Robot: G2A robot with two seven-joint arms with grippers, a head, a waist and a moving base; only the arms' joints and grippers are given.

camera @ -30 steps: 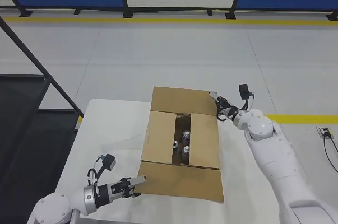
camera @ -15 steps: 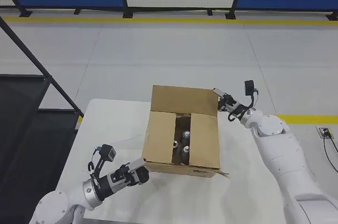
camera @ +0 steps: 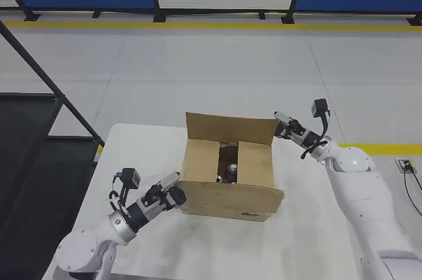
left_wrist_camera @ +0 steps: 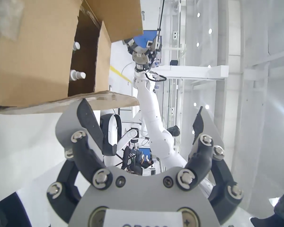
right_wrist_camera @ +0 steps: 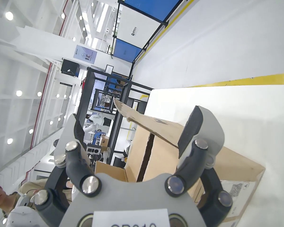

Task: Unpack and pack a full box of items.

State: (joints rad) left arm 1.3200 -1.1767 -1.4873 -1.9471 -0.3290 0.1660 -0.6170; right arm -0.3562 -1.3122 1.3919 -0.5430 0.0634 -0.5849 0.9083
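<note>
A cardboard box (camera: 228,189) is sitting in the centre of the top view, on a white table (camera: 141,154). Its 2 short flaps are lying folded inward, leaving a dark gap where white-capped bottles (camera: 232,169) are showing.

The left gripper (camera: 170,196), at the lower left of the frame, is pressing against the box's near long flap (camera: 231,203) at its left corner. Its claw is spread wide and holding nothing; in the left wrist view 1 fingertip is touching the flap's underside.

The right gripper (camera: 284,126), at the upper right, is sitting at the right corner of the far long flap (camera: 228,127). Its claw is also spread apart, with the flap's edge running just beside 1 finger and nothing clamped.

Compared with 1 second ago, the near flap is no longer sticking out flat from the box's top edge – it is now standing up against the box front. The far flap is tilting more upright too, and both grippers are sitting higher than before.

This probably means the packing is finishing – both long flaps appear to be getting folded over the bottles to close the box, though neither is down yet.
</note>
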